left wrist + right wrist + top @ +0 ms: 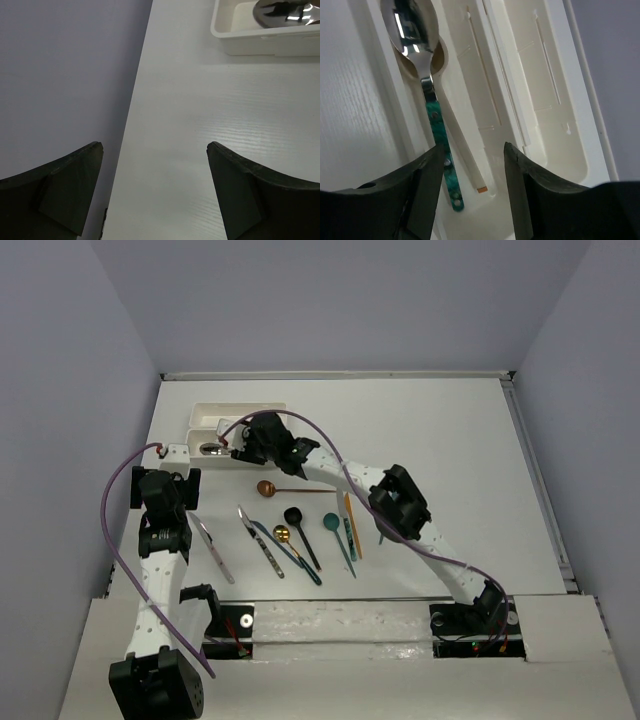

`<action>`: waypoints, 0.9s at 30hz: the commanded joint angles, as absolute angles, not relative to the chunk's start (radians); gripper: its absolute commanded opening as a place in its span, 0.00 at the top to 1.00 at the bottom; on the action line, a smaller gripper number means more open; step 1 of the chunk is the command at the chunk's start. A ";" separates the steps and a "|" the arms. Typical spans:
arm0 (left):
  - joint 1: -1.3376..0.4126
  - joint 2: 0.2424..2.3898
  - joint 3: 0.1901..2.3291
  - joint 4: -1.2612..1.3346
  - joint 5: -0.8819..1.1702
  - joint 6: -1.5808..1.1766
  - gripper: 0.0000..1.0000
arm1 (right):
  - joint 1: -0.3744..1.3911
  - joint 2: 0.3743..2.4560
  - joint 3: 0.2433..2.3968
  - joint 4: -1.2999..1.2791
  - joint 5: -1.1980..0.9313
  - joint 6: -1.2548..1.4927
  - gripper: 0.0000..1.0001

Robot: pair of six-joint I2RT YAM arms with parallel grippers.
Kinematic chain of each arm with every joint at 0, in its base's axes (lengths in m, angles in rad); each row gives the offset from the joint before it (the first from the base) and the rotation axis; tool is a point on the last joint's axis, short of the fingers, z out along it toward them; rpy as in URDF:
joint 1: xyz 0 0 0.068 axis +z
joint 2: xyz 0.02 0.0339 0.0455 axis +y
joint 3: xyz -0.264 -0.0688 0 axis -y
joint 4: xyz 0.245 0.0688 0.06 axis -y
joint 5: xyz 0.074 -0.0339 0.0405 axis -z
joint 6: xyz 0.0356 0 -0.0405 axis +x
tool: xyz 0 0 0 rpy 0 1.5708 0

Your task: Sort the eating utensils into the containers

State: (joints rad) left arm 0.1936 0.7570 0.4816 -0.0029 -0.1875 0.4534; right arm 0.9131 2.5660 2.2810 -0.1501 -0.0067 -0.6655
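Two white trays lie side by side at the back left, the near tray (200, 430) and the far tray (240, 409). My right gripper (238, 446) hovers over the near tray (395, 125), open and empty (472, 150). In that tray lie a silver spoon with a teal handle (434, 120) and a beige spoon (462, 145) under it. The far tray (555, 80) is empty. My left gripper (174, 454) is open and empty (155, 147) over bare table by the left wall. Loose on the table are a copper spoon (266, 488), black spoon (293, 515), gold spoon (282, 534), teal spoon (331, 522) and orange knife (352, 525).
More knives lie near the front: a pale one (213, 550) by the left arm and a silver one (260, 540). The grey left wall (65, 75) stands close to my left gripper. The near tray's corner (235, 42) shows ahead of it, with the silver spoon bowl (285, 12).
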 commanded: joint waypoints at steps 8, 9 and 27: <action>0.201 0.741 0.466 0.028 -0.163 0.448 0.01 | 0.928 2.185 2.076 -0.284 0.244 -0.478 0.35; 0.201 0.739 0.466 0.029 -0.164 0.448 0.01 | 0.928 2.093 2.027 -0.325 0.276 -0.438 0.34; 0.201 0.698 0.436 0.012 -0.170 0.457 0.01 | 0.887 2.129 1.805 -0.511 -0.003 -0.429 0.33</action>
